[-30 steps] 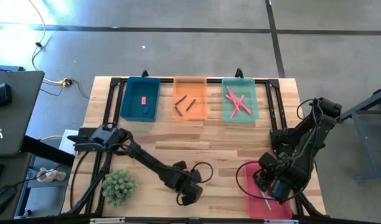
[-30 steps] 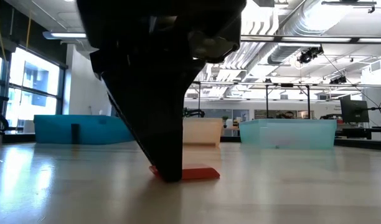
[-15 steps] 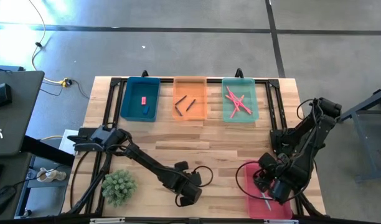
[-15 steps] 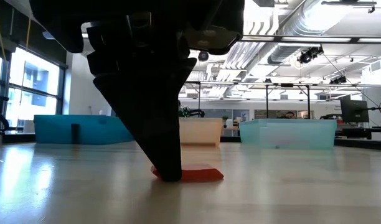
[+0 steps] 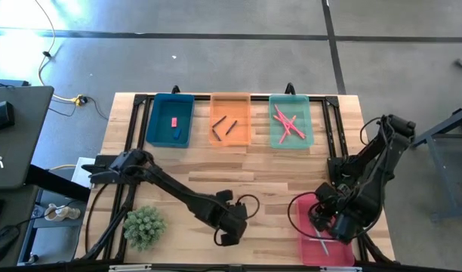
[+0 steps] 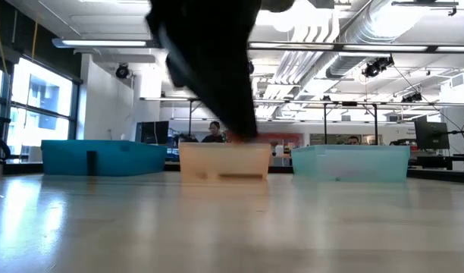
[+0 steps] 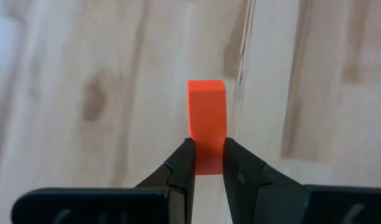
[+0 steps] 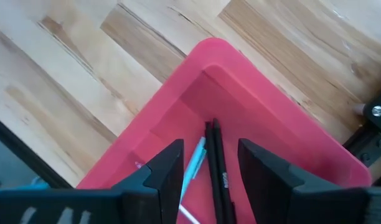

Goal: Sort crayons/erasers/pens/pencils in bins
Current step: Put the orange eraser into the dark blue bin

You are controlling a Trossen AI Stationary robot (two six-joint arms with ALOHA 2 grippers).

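Observation:
In the left wrist view my left gripper (image 7: 206, 158) is shut on an orange-red eraser (image 7: 206, 112). From above it hovers near the table's near edge, at mid-width (image 5: 229, 230). My right gripper (image 8: 206, 165) is open above the red-pink bin (image 5: 321, 243). Two black pens (image 8: 214, 165) and a light blue stick (image 8: 195, 160) lie on that bin's floor. Along the far edge stand the blue-teal bin (image 5: 160, 121) with a pink eraser (image 5: 174, 122), the orange bin (image 5: 242, 121) with dark crayons (image 5: 218, 121), and the green-teal bin (image 5: 306, 121) with pink pencils (image 5: 287, 122). My left gripper pinches the orange-red eraser between its two fingers (image 7: 181, 165), on the block's two long sides at one end (image 7: 206, 148). The other end sticks out past the fingertips. The fingers come from above, pointing down. The low view shows bare table under the gripper (image 6: 239, 125), so the eraser is lifted clear.
A small green plant (image 5: 144, 227) stands at the near left of the table, beside the left arm. A black frame rail (image 5: 133, 128) runs along the table's edges behind and beside the bins. Bare wood (image 5: 246, 170) lies between the bins and the grippers.
My left gripper has risen straight up from the table with the orange-red eraser. A second ago the eraser lay flat on the wood under the fingers, then slid slightly; now it is lifted clear.

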